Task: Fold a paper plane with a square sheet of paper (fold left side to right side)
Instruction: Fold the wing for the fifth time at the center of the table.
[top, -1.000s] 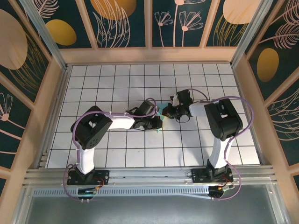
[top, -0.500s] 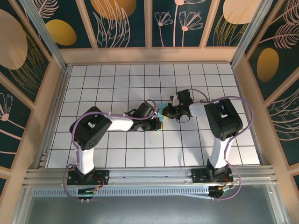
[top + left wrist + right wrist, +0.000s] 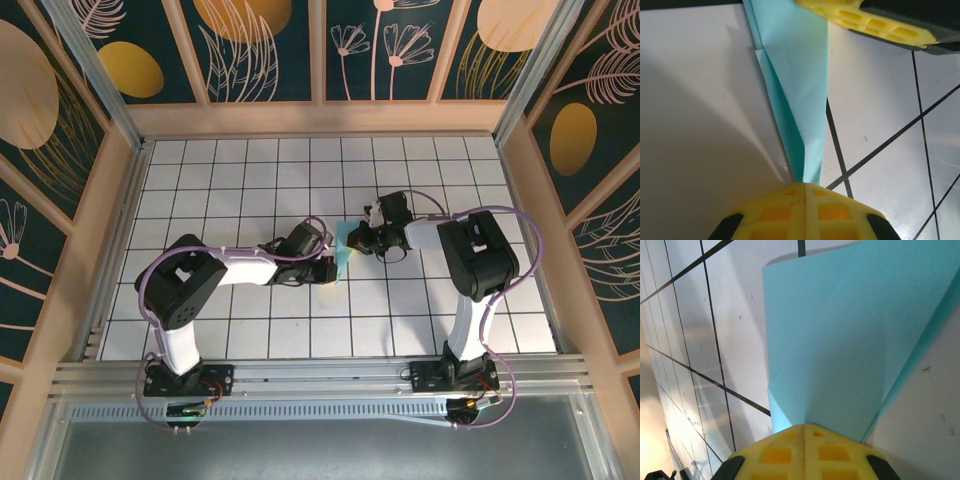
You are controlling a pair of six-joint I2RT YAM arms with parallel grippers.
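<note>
Left arm has drawn back to the left since a second ago; left gripper (image 3: 332, 268) and right gripper (image 3: 361, 241) each rest shut on the part-folded blue sheet (image 3: 346, 252) near the table's (image 3: 250, 180) middle, so mid-fold I judge, next lay it down and press the crease.

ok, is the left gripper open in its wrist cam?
No: the left gripper has its yellow fingers pressed together, with the narrow end of the folded light-blue paper under their tips.
</note>
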